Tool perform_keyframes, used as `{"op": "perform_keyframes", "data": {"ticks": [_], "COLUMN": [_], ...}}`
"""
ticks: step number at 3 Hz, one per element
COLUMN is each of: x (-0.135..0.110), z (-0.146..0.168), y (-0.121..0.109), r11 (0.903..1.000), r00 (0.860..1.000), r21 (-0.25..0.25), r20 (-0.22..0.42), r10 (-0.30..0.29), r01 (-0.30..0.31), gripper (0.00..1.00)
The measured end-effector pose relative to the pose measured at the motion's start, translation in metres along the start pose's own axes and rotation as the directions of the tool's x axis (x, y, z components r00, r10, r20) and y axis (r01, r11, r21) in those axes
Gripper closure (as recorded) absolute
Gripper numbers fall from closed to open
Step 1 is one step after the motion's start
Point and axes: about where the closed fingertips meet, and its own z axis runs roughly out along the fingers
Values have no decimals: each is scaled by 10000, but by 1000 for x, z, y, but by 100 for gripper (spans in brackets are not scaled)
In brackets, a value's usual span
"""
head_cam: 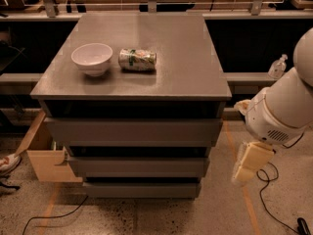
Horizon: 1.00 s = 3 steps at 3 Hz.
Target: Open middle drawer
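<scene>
The grey cabinet (132, 89) has three stacked drawers. The middle drawer (139, 167) is a plain flat grey front, sitting between the taller top drawer (132, 130) and the narrow bottom drawer (142, 189). All three fronts look pushed in. My gripper (248, 163) is cream-coloured and hangs down from the white arm (281, 106). It is to the right of the cabinet at about the cabinet top's height, apart from it and touching nothing.
A white bowl (92, 58) and a green can (137, 59) lying on its side sit on the cabinet top. A cardboard box (44, 155) stands at the cabinet's left. Cables (266, 180) lie on the floor at right. A small bottle (277, 66) stands behind the arm.
</scene>
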Motion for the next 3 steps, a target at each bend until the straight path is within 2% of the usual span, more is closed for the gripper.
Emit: {"op": "perform_keyframes", "data": {"ticks": [1, 2, 3], "x": [7, 13, 6], "z": [47, 107, 167], "y": [24, 47, 66], "r11": [9990, 9960, 9903], "r00": [9999, 9992, 9975], "r21": [-437, -889, -1352], "r20": [48, 402, 671], "r10": [-88, -32, -221], "r01": [90, 67, 311], "gripper": [0, 0, 0]}}
